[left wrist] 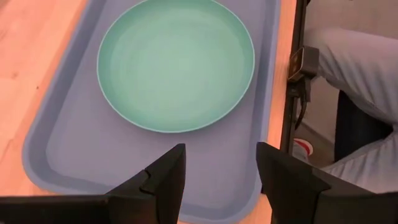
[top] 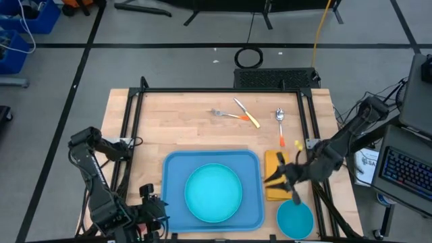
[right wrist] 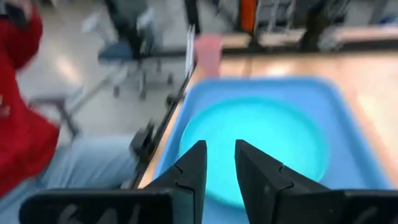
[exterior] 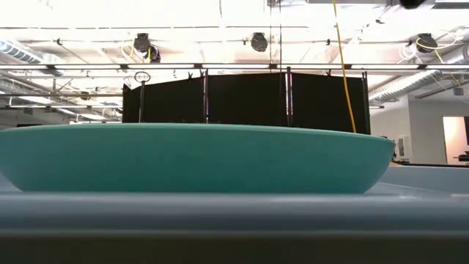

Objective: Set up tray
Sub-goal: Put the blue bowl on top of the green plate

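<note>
Tray (top: 177, 202) placement first: the large light-blue tray sits at the lower centre of the high view, on the near edge of the wooden desk (top: 189, 121), its long axis running left to right across the frame. A round turquoise plate (top: 213, 193) lies inside it, at about the tray's middle.

Just off the tray's right rim lies a yellow-orange napkin (top: 272, 194), and the right gripper (top: 289, 177) hangs over it with its jaws narrowly parted and nothing visibly held. Below it, at the lower right, stands a small turquoise bowl (top: 295, 219). A fork (top: 226, 114), a knife (top: 247, 112) and a spoon (top: 280, 123) lie well apart from the tray, toward the upper middle of the desk.

The left gripper (top: 150, 209) waits at the lower left, beside the tray's left rim, jaws open and empty.

My reading: the tray lies to the left of the right jaws, and the remaining items sit nearer the right arm, so the right arm is better placed for the next pickup.
</note>
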You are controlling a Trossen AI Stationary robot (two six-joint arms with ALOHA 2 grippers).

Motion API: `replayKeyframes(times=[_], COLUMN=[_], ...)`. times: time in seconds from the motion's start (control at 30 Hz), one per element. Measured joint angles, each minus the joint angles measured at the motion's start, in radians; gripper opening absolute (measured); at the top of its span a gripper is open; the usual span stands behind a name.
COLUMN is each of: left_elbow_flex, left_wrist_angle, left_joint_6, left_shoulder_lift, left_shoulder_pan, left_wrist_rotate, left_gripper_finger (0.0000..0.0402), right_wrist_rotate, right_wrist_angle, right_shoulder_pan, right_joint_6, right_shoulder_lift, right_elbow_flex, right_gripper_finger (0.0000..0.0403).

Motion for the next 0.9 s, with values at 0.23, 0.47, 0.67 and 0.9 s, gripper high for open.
replayKeyframes(times=[0.23,0.47,0.67,0.9], left_elbow_flex=[0.000,0.000,0.000,0.000], left_wrist_angle=[-0.001,-0.003,-0.003,-0.004], left_joint_6=[0.003,0.014,0.033,0.066], left_shoulder_lift=[0.000,0.000,0.000,0.000], left_shoulder_pan=[-0.002,-0.002,-0.016,-0.042], left_wrist_rotate=[-0.002,-0.011,-0.012,-0.041], left_gripper_finger=[0.0200,0.0200,0.0200,0.0200], right_wrist_rotate=[-0.104,-0.340,-0.395,-0.393], right_wrist_angle=[-0.380,-0.507,-0.513,-0.546], right_shoulder_pan=[0.045,0.082,0.110,0.164], right_joint_6=[0.304,0.670,0.927,1.155], right_shoulder_lift=[0.262,0.467,0.524,0.522], right_elbow_flex=[0.299,0.442,0.447,0.441], right_gripper_finger=[0.0075,0.0075,0.0075,0.0094])
